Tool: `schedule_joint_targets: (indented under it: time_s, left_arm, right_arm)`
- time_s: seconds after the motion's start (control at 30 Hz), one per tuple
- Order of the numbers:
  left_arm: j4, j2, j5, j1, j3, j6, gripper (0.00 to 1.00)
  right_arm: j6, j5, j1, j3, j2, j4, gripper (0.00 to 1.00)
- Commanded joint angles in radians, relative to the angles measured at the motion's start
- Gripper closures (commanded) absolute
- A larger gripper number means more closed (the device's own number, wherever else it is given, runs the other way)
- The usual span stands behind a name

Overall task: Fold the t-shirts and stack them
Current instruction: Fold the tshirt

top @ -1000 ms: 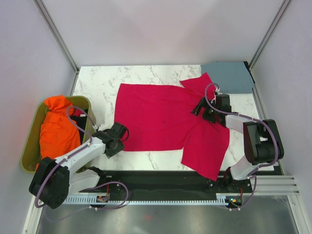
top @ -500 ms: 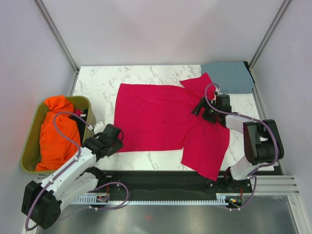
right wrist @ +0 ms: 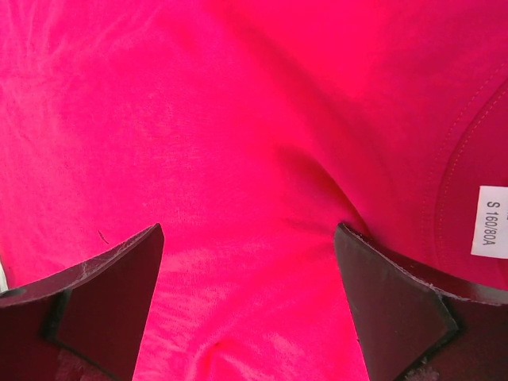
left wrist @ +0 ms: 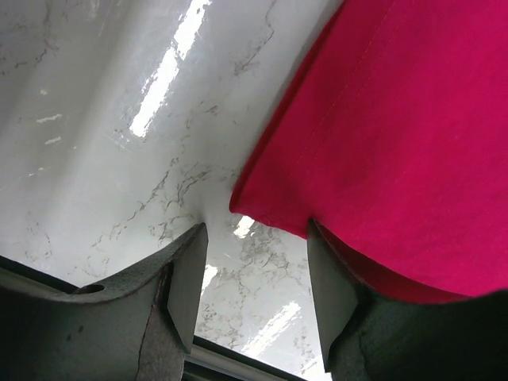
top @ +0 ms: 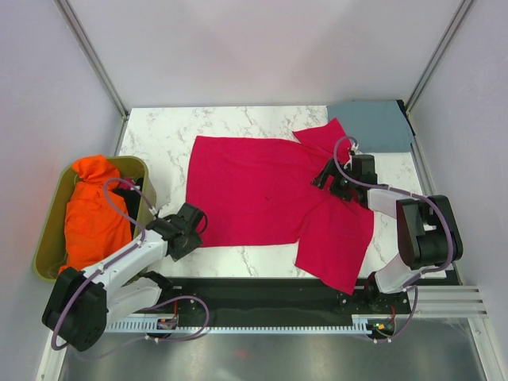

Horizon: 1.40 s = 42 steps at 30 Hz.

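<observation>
Jaws of my left gripper (left wrist: 255, 232) stand partly apart, low over the near part of the white marble-patterned table (top: 159, 135). Nothing is clamped. The near-left hem corner of the crimson-red soft cloth t-shirt (top: 254, 190) lies just ahead of the gap. The hem runs right against the right finger in the wrist view; whether that finger is under the cloth I cannot tell.

The shirt lies spread across the middle of the table, mostly flat. Its right-hand part is folded, and a flap reaches toward the near edge.

To the left, off the table's side: an olive-green plastic bin (top: 48, 238) holding a bunched orange cloth (top: 91, 214).

Further back, my right gripper (top: 327, 178) sits on the right part of the red shirt, jaws as wide as they go, holding nothing. Both fingertips (right wrist: 143, 246) are down on the cloth, with a shallow wrinkle between them. A small white printed size tag (right wrist: 492, 221) shows just beside the right finger.

Far-right corner: a slate blue-grey t-shirt (top: 371, 125) folded to a flat rectangle. The red shirt's far sleeve lies just beside it.
</observation>
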Motion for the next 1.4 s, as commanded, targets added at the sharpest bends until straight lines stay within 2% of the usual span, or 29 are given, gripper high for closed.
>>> schedule_joint_targets:
  time_s: [0.0,0.2,0.43,0.83,0.93,1.03,1.07,1.2,1.27,1.3,1.33,1.37]
  left_arm:
    - [0.087,0.025,-0.047,-0.004,-0.017,-0.039,0.4]
    - [0.079,-0.024,-0.042,-0.004,-0.008,-0.019,0.45]
    - [0.035,-0.113,-0.055,-0.004,-0.017,-0.022,0.44]
    - [0.142,0.067,-0.046,0.019,-0.015,-0.016,0.42]
    - [0.15,0.097,-0.041,0.024,0.002,0.0,0.49]
    - [0.159,0.091,-0.038,0.024,0.003,0.017,0.67]
    - [0.157,0.084,-0.038,0.024,0.003,0.02,0.79]
    - [0.168,0.054,-0.036,0.024,-0.008,0.041,0.86]
    - [0.18,0.053,-0.024,0.024,-0.011,0.055,0.94]
    - [0.183,0.051,-0.023,0.024,-0.011,0.06,0.96]
    - [0.188,0.05,-0.024,0.025,-0.009,0.063,0.98]
    - [0.193,0.048,-0.024,0.028,-0.006,0.07,0.98]
  right_arm:
    - [-0.021,0.031,-0.006,-0.055,0.01,-0.1,0.02]
    - [-0.022,0.025,-0.004,-0.06,0.015,-0.093,0.02]
    - [-0.018,0.024,-0.006,-0.058,0.029,-0.083,0.02]
    - [-0.016,0.011,-0.003,-0.063,0.042,-0.077,0.02]
    - [-0.019,0.011,-0.003,-0.065,0.046,-0.076,0.02]
    - [-0.021,0.014,-0.001,-0.069,0.046,-0.073,0.02]
    - [-0.022,0.014,-0.001,-0.071,0.046,-0.07,0.02]
    - [-0.021,-0.002,0.0,-0.065,0.036,-0.077,0.03]
    - [-0.024,0.022,0.019,-0.045,0.018,-0.123,0.03]
    - [-0.031,0.051,0.031,-0.025,-0.014,-0.14,0.03]
    - [-0.042,0.092,0.049,-0.011,-0.036,-0.239,0.02]
    - [-0.048,0.199,0.1,0.003,-0.062,-0.282,0.02]
